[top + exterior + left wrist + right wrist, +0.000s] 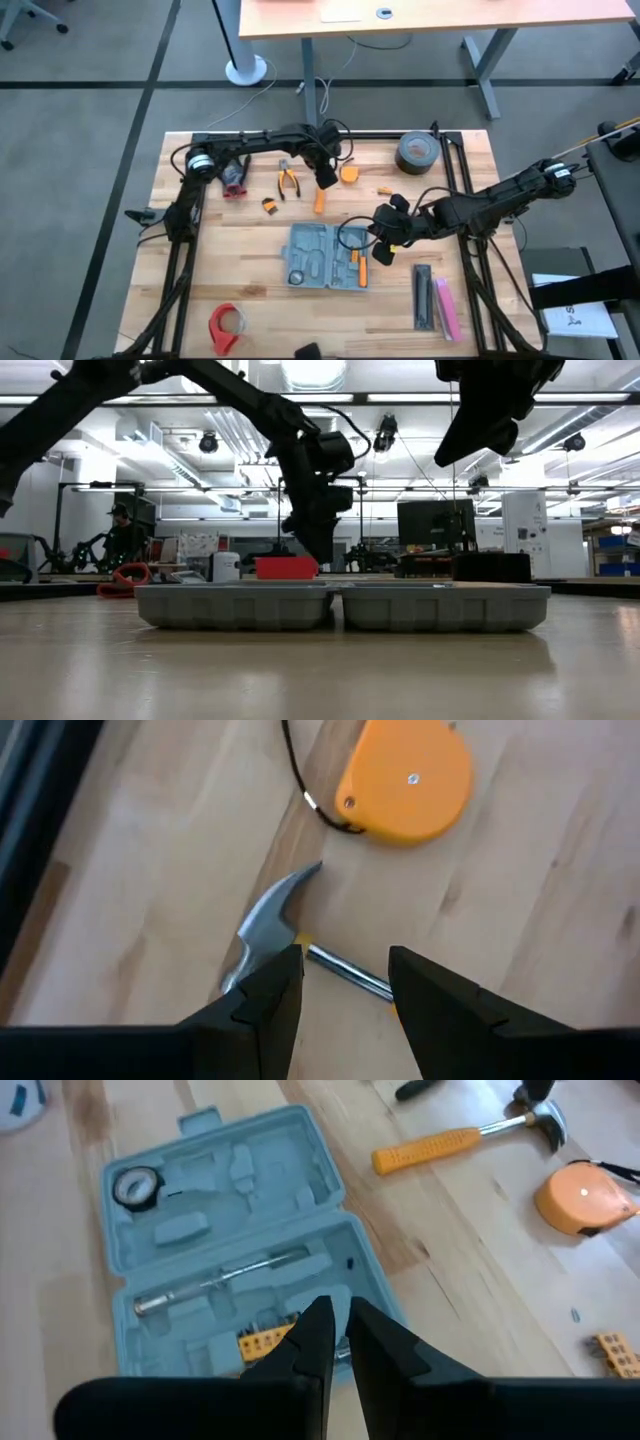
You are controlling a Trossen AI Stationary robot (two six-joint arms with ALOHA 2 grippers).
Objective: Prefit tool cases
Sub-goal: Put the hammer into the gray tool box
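Two claws are at work. The left gripper [345, 985] hangs with its jaws parted over the steel neck of the hammer [270, 925], gripping nothing, an orange tape measure [405, 780] just beyond. Nearer, mid-table, the right gripper [338, 1330], pinched on something thin, hovers over the open tool case [230, 1250].

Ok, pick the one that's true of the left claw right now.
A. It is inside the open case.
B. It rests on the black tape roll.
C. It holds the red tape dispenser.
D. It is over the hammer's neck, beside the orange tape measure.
D: the left wrist view shows the left claw straddling the hammer at its neck, with the tape measure just beyond.
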